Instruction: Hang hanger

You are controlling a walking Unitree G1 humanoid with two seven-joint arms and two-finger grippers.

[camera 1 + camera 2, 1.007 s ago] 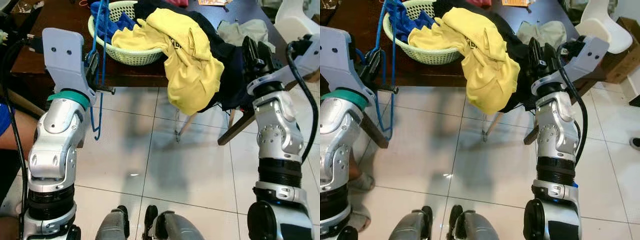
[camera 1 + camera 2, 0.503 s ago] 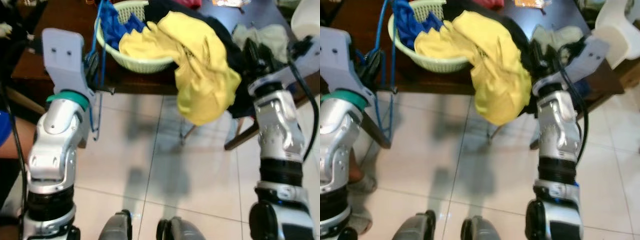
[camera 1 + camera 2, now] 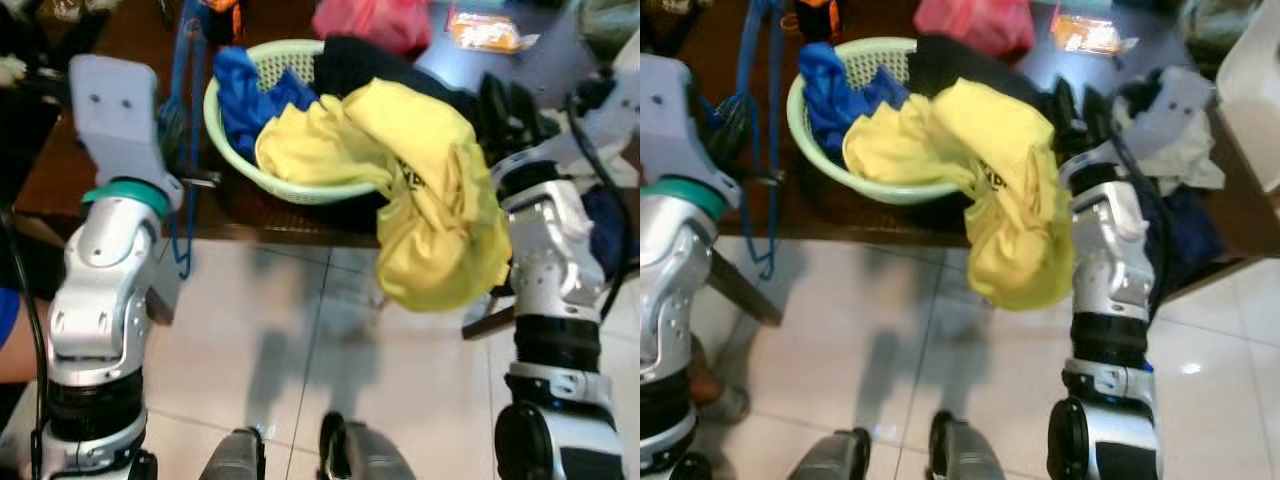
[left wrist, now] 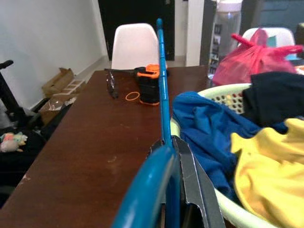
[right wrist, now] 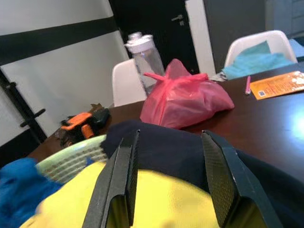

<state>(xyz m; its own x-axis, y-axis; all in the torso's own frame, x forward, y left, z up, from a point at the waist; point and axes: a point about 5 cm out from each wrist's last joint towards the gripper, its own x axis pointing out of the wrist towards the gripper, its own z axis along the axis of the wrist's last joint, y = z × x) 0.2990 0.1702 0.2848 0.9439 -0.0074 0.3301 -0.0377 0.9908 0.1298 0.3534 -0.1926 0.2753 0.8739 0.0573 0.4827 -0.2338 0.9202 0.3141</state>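
The left gripper (image 3: 180,130) is clamped on a blue hanger (image 3: 184,90), which hangs upright along its fingers, its lower end dangling past the edge of the dark wooden table (image 4: 85,156). Just right of this gripper sits a pale green laundry basket (image 3: 300,185) holding blue cloth (image 3: 245,95), a black garment (image 3: 360,65) and a yellow shirt (image 3: 430,220) that spills over the rim and droops off the table edge. Beyond the gripper on the tabletop lie an orange-and-black tool (image 4: 149,85) and an orange ring (image 4: 132,96).

The right gripper (image 5: 168,180), fingers spread and empty, hovers over the yellow shirt and black garment. Farther out stand a pink plastic bag (image 5: 183,99), a clear bottle (image 5: 142,59) and white chairs (image 4: 135,45).
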